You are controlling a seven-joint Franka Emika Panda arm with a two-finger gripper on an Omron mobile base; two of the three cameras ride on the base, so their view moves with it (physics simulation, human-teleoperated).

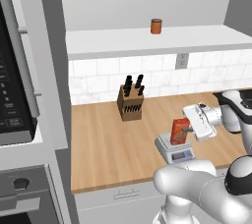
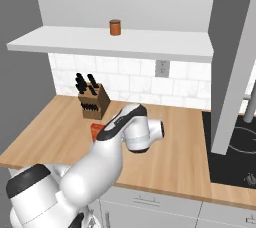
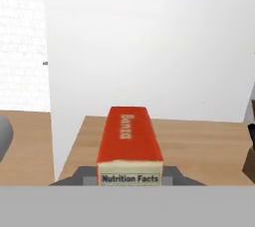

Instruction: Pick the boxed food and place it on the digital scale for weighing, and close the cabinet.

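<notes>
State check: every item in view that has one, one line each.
Carton: upright on the scale, gripper at its side; hand view shows it between the fingers.
Scale: on the counter, carton on its platform.
Cabinet door: open.
Can: upright on the cabinet shelf.
Knife block: on the counter, knives in.

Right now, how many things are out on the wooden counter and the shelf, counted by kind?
Boxed food: 1, on the scale
Digital scale: 1
Knife block: 1
Can: 1, on the shelf
Total: 4
</notes>
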